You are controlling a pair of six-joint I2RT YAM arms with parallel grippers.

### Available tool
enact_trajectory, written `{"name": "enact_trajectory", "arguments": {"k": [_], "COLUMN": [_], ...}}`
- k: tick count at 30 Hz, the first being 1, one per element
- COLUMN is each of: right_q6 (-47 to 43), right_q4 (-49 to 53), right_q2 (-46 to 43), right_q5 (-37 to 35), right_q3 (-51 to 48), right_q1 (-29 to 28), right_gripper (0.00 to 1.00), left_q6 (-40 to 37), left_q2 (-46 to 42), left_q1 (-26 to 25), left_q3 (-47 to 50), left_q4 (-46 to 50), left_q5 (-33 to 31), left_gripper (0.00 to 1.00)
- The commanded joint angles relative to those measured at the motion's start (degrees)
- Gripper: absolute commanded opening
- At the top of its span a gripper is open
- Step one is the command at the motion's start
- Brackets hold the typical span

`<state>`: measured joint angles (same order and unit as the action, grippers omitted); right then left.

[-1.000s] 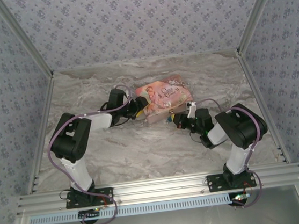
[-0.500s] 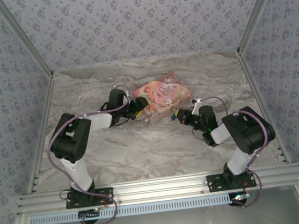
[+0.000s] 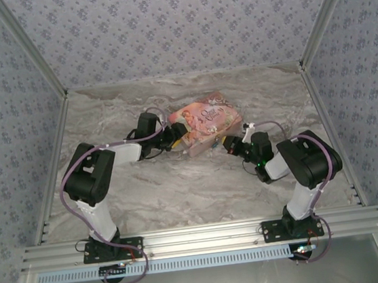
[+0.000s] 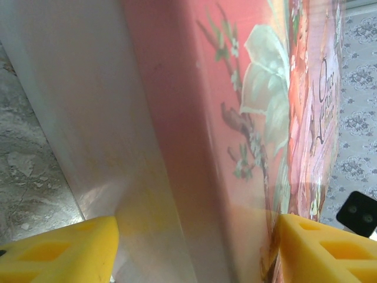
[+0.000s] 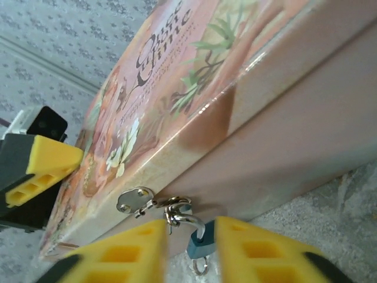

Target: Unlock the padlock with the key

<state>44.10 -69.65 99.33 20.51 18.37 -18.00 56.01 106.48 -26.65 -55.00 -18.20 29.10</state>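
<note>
Here, the right gripper (image 5: pixel 189 250) has its yellow fingers (image 5: pixel 118 256) a narrow way apart. The padlock (image 5: pixel 199 243) hangs between them, nearer one finger than the other, and no grip on it shows. Just above the fingertips, its thin shackle (image 5: pixel 184 218) loops through a silvery hasp (image 5: pixel 134 200) on the front wall of the pink box (image 5: pixel 194 76). A small metal ring (image 5: pixel 200 269) shows right under the padlock body and is too small to identify. Bare marble table (image 5: pixel 336 218) lies beside this gripper.

Across the box, the left gripper (image 4: pixel 197 247) stands wide and clamps the box's edge. One finger presses the pale side wall and the other the illustrated lid.

From above, the two grippers meet the box from opposite ends. Open marble spreads behind each gripper toward its arm's base and out to the metal side rails (image 3: pixel 50 171). More clear table lies past the box, up to the patterned back wall (image 3: pixel 176 27).
</note>
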Motion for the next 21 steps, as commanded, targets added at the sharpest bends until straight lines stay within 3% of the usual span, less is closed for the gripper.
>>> {"name": "enact_trajectory", "arguments": {"k": [1, 4, 7, 21], "right_q6": [-4.3, -5.7, -6.0, -5.6], "right_q4": [-4.1, -4.2, -4.0, -6.2], "right_q2": [0.4, 0.6, 1.4, 7.9], "right_q5": [3.9, 6.3, 7.0, 10.0], "right_q3": [-0.3, 0.4, 1.2, 5.8], "right_q1": [0.7, 1.1, 1.7, -0.1], "right_gripper": [0.44, 0.59, 0.68, 0.68], "left_q6": [-1.5, -1.4, -1.4, -1.3], "left_q2": [1.1, 1.1, 1.0, 0.8], "left_q1": [0.2, 0.2, 0.2, 0.1], "left_q3": [1.8, 1.9, 2.0, 2.0], "left_q4": [9.5, 9.3, 9.2, 9.1], "left_q5": [-3.2, -2.9, -3.0, -2.8], "left_gripper": [0.68, 0.68, 0.68, 0.67]}}
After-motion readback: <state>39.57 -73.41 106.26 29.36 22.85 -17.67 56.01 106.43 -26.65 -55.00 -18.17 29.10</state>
